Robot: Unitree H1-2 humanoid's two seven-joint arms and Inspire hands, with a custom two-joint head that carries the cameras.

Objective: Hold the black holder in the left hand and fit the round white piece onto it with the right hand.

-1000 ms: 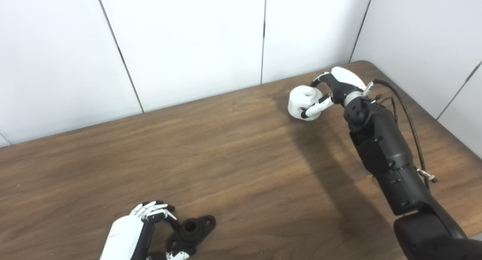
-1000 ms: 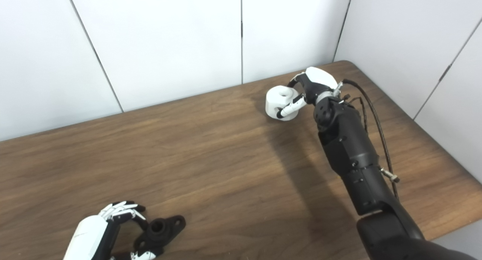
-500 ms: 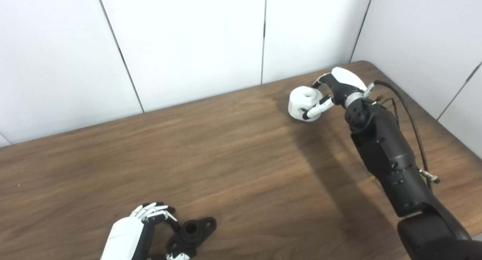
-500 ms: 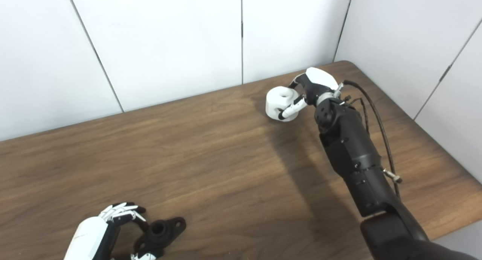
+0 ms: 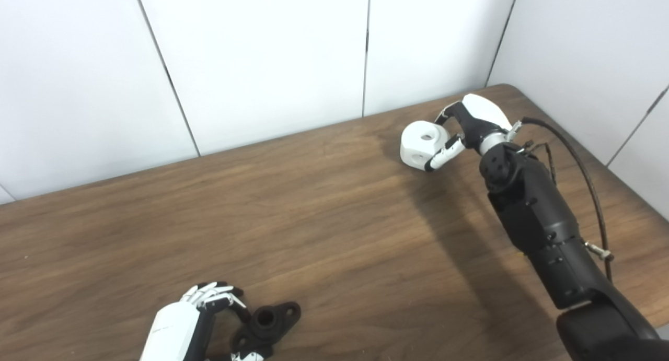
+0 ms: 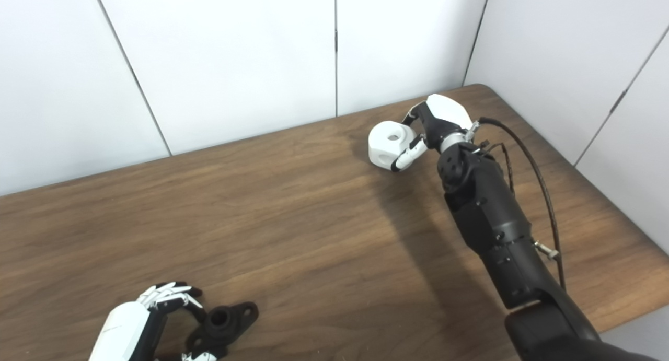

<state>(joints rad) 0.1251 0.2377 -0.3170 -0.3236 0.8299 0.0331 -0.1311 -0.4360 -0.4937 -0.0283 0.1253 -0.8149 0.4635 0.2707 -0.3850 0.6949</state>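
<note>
The round white piece (image 5: 422, 143) with a hole in its top stands at the far right of the wooden table (image 5: 313, 214). My right hand (image 5: 468, 127) is beside it on its right, fingers and thumb curled round its side. The black holder (image 5: 265, 323), a flanged part with a central bore, lies at the table's front left. My left hand (image 5: 191, 319) wraps it from the left, fingers over its far side and thumb under the near flange; it rests on the table.
White wall panels (image 5: 261, 58) run close behind the table's far edge and along its right side. A black cable (image 5: 575, 162) loops off my right forearm (image 5: 538, 220). Bare wood lies between the two hands.
My right hand and forearm have shifted slightly right, and its thumb has moved right along the white piece's near side. The left hand and holder stay put.
</note>
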